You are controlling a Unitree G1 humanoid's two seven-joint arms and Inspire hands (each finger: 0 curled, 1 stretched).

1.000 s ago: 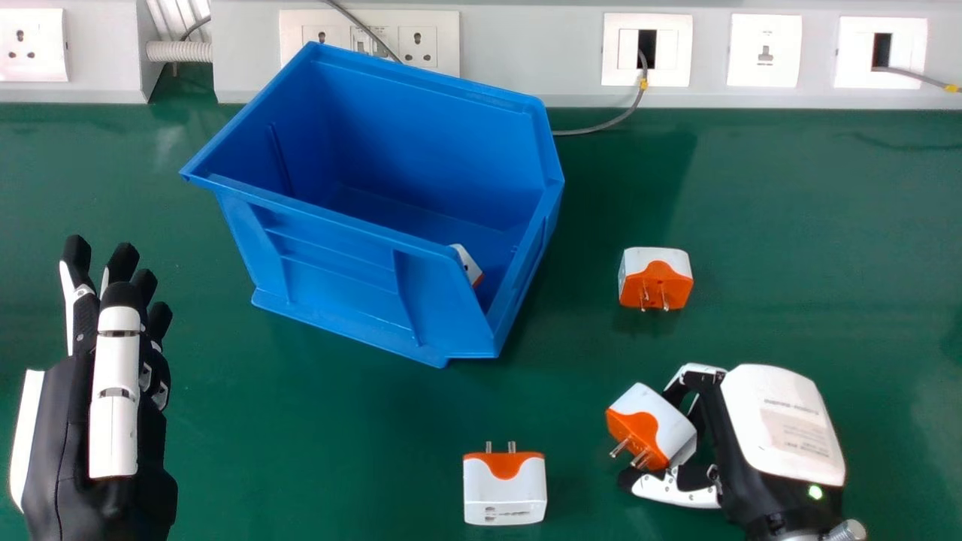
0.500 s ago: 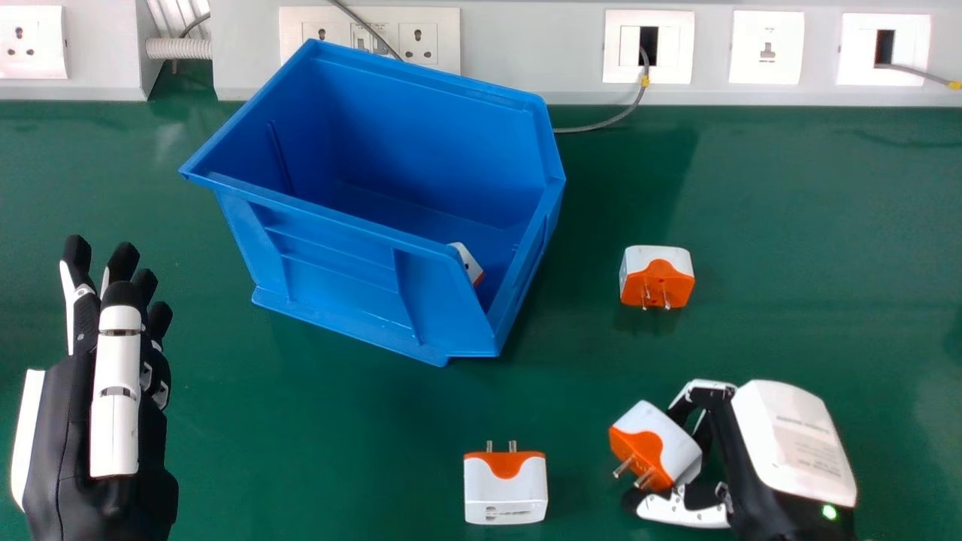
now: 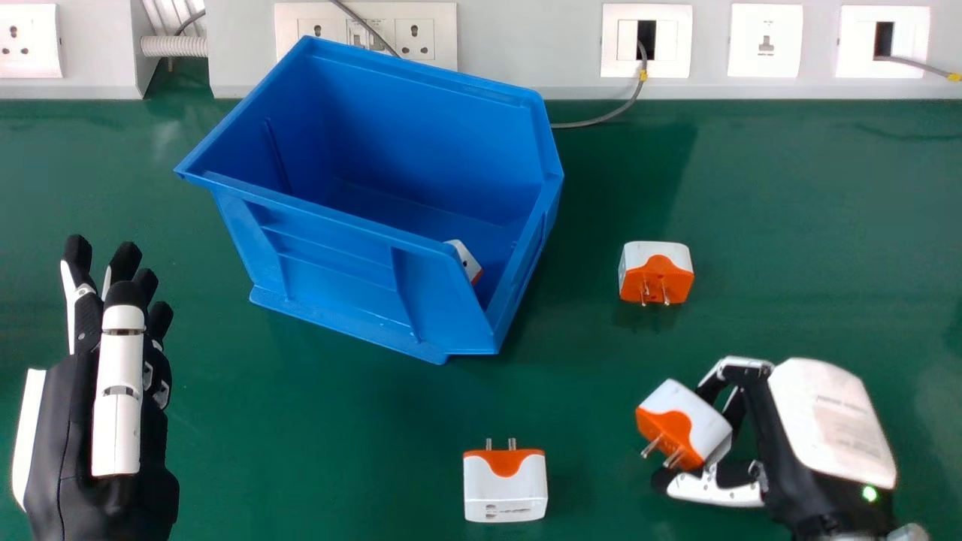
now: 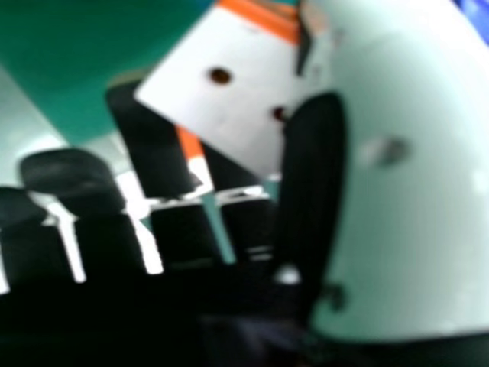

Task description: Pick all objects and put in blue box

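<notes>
Socket panel (image 3: 446, 36) (cable (image 3: 367, 28) across it) sits partly behind the blue box (image 3: 338, 263).

Green counter (image 3: 338, 436), faint pale sheen near its far edge at left. Light grey trunking (image 3: 526, 45) lines that edge, broken at left by a gap with white corrugated conduit (image 3: 174, 46). White socket plates (image 3: 30, 60) on trunking; grey cables (image 3: 616, 114) emerge from two dark openings at right.
</notes>
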